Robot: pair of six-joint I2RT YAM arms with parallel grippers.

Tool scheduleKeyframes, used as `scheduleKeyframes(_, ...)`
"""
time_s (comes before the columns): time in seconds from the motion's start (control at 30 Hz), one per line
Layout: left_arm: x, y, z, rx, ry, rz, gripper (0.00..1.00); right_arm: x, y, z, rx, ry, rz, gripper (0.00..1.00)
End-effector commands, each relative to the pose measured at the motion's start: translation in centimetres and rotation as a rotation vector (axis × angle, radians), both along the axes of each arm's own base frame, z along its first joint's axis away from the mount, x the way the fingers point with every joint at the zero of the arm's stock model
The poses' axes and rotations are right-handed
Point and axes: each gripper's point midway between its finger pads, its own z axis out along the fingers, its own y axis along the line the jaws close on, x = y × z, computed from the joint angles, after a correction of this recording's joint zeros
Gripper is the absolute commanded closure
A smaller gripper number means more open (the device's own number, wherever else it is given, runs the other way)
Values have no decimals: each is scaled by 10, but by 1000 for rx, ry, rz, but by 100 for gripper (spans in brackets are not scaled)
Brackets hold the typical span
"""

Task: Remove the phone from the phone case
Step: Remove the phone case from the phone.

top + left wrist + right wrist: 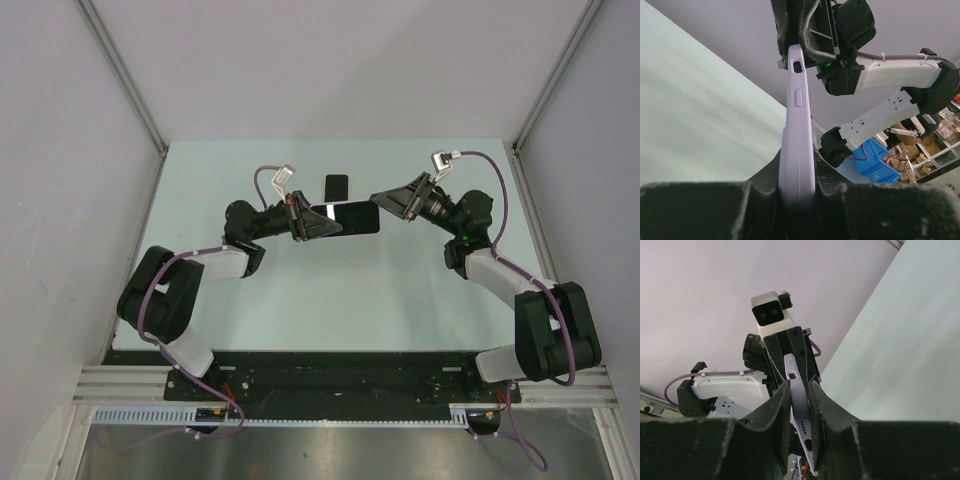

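Phone case (799, 150) gripped endwise by left hand (318, 222) and right hand (381, 203) above tabletop (300, 295); dark slab (336, 187) lies nearby.

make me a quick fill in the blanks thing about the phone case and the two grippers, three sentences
The lilac phone case is gripped at its opposite ends by ___ grippers.
The left gripper is ___ on the case, and so is the right gripper.
A small black object lies on the ___.

Missing words: both; shut; table
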Motion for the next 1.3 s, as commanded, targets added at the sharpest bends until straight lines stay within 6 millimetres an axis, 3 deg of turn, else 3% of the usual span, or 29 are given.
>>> scheduleKeyframes(0.0,-62,7,76,-164,-586,-132,100,7,5,-6,31,83,-25,78)
scheduleKeyframes(1.07,-96,6,79,-151,-742,-233,100,21,6,-20,116,323,-59,83)
scheduleKeyframes(1.27,-98,6,78,-150,-756,-238,100,22,4,-21,117,348,-82,80)
